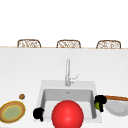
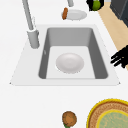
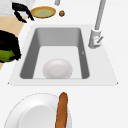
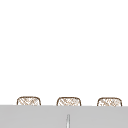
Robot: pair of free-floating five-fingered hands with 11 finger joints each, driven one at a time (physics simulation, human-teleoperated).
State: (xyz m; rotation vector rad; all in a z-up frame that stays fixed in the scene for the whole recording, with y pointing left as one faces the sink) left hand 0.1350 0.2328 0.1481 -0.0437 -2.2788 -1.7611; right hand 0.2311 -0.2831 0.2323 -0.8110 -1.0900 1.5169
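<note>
My right hand (image 1: 100,101) hovers at the sink's right rim, fingers curled round a small green round fruit (image 1: 97,104). The right side view has that hand (image 3: 9,44) close up with the green fruit (image 3: 6,56) under its fingers, and it sits far back in the left side view (image 2: 93,2). My left hand (image 1: 38,113) floats at the sink's front left corner, holding nothing. Its fingers (image 2: 118,58) are spread and relaxed beside the basin's near edge. A white bowl (image 2: 69,62) lies in the sink (image 1: 43,87).
A white plate (image 1: 117,108) with a brown baguette (image 1: 116,98) across it lies right of the sink. A yellow wicker-rimmed plate (image 1: 12,111) and a small brown ball (image 1: 22,96) lie on the left. The faucet (image 1: 67,72) stands behind the basin. A big red ball (image 1: 67,114) covers the sink's front.
</note>
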